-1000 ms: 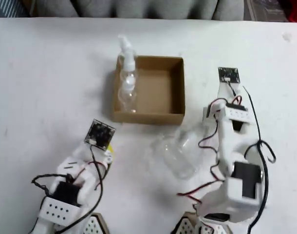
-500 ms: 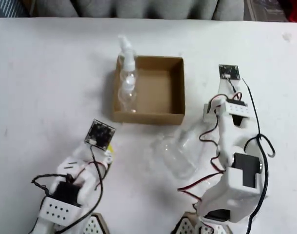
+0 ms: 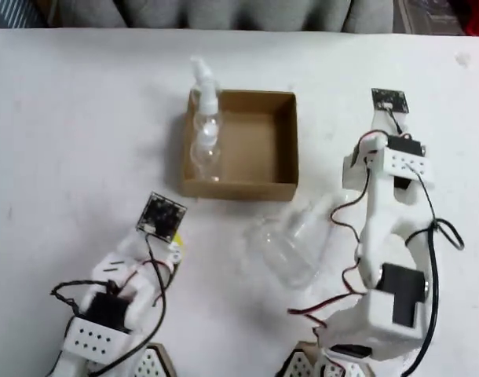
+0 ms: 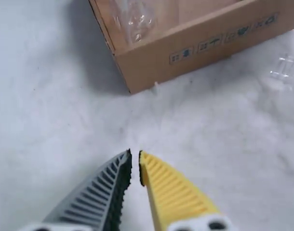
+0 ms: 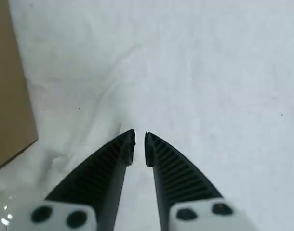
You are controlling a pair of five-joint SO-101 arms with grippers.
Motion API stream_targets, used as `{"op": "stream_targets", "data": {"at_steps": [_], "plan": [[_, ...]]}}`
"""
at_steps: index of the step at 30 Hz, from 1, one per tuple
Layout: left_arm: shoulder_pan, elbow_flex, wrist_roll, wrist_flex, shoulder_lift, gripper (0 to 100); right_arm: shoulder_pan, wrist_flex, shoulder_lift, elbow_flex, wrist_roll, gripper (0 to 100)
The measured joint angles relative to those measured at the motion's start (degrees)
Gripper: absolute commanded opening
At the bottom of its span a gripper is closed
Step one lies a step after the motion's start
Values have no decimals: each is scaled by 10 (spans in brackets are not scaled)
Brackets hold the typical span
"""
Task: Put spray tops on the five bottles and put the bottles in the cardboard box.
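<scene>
while the left arm rests low over the white table [image 3: 82,118] and the right arm moves forward and to the right, a clear plastic bottle with a white spray top [image 3: 204,141] lies inside the open brown cardboard box [image 3: 239,188], along the wall on the left arm's side. its long axis runs away from the arms, and the spray head pokes over the far rim. more clear bottles [image 3: 290,243] lie jumbled on the table just before the box, too blurred to count. the left gripper [image 4: 135,161], grey and yellow, is pinched almost together and empty, short of the box's corner. the right gripper [image 5: 140,142], black, shows only a thin slit and is empty, beside the box.
</scene>
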Motion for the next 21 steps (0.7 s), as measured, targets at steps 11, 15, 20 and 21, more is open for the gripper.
{"op": "stream_targets", "data": {"at_steps": [11,15,20,21], "plan": [[0,0,-2,0,0,21,0,153,-138,0,0,16],[0,0,-2,0,0,21,0,184,-165,0,0,17],[0,0,-2,0,0,21,-2,184,-167,0,0,18],[0,0,-2,0,0,21,-6,183,-165,0,0,19]]}}
